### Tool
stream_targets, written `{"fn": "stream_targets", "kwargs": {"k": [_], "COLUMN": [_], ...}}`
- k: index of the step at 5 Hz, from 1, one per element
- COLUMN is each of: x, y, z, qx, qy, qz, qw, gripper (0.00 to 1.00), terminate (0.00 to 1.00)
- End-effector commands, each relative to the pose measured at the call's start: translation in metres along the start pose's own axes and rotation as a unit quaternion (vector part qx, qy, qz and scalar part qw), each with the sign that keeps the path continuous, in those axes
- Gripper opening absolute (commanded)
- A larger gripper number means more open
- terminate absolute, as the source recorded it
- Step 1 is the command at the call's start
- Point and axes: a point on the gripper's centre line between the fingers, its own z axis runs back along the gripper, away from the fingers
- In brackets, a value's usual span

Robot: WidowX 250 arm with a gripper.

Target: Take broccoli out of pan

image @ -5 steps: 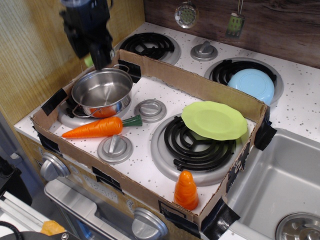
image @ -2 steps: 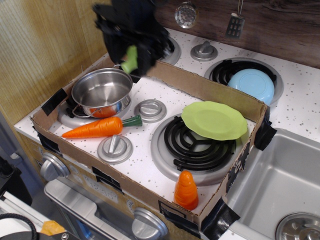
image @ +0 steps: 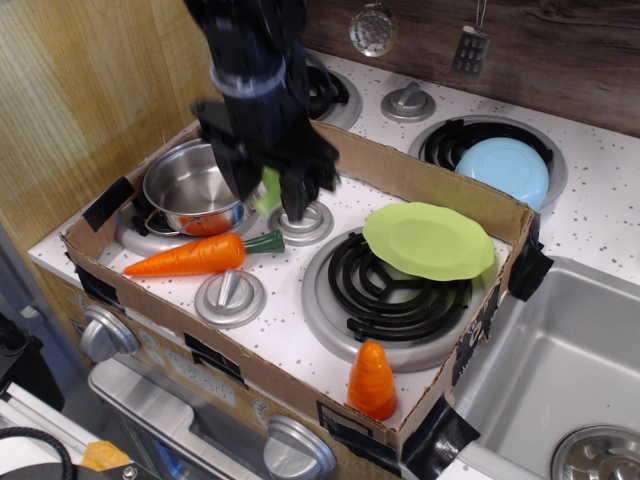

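Since a moment ago, the black gripper (image: pixel 278 200) has been brought down from the upper middle of the frame to just right of the pan (image: pixel 196 187), close over the grey burner knob (image: pixel 301 222). The small light-green broccoli (image: pixel 268 190) is held between the jaws, which are shut tight on it, and only a strip of green can be seen between the dark fingers. The broccoli is now out of the pan and is held over the white stove top inside the cardboard tray (image: pixel 400 175). Its long side seems to stand nearly up and down, though most of it is hidden by the gripper. The pan looks empty, apart from an orange glint on its shiny side. The carrot (image: pixel 200 255) is lying just below the pan, and the lime-green plate (image: pixel 428 240) is resting on the burner to the right. The task looks nearly done. The broccoli is probably to be set down next, on the bare spot beside the knob straight below the jaws.
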Motion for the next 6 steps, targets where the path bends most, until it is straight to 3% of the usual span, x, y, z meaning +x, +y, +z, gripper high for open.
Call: {"fn": "stream_targets", "kwargs": {"k": [1,2,3,4,5,6], "x": [-0.006,-0.01,-0.013,-0.012,-0.004,0.002], "y": [-0.006,-0.005,-0.002,0.0,-0.002,0.003], "z": [-0.019,-0.033,-0.04,-0.035,-0.013,0.028], "qx": [-0.021,-0.032,-0.041,-0.035,0.003,0.058], "qy": [-0.021,-0.044,-0.046,-0.04,-0.012,0.019], "qz": [0.036,0.033,0.03,0.026,0.018,0.025], "qw": [0.9989,0.998,0.9976,0.9983,0.9998,0.9978], "gripper": [0.0,0.0,0.0,1.0,1.0,1.0], "terminate": [0.0,0.0,0.0,0.0,0.0,0.0]}}
